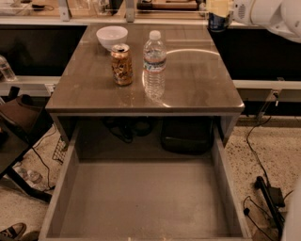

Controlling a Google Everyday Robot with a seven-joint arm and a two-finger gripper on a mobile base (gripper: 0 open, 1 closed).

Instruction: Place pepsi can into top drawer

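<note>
Near the tabletop's far left corner sits a white bowl (112, 35), then a gold-brown can (122, 65) and water bottle (154, 66) mid-table, and above the far right corner the gripper (219, 8) holds the pepsi can (218, 22) clamped between its fingers, while the top drawer (141, 197) stands open below the front edge.

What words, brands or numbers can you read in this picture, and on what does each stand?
No text can be read here.
Pepsi can, held by the gripper at the top right, beyond the table's far edge: white markings, too blurred to read.
Gold-brown can on the table: print too blurred.
Water bottle label: too blurred.
White bowl, drawer: no text seen.
</note>
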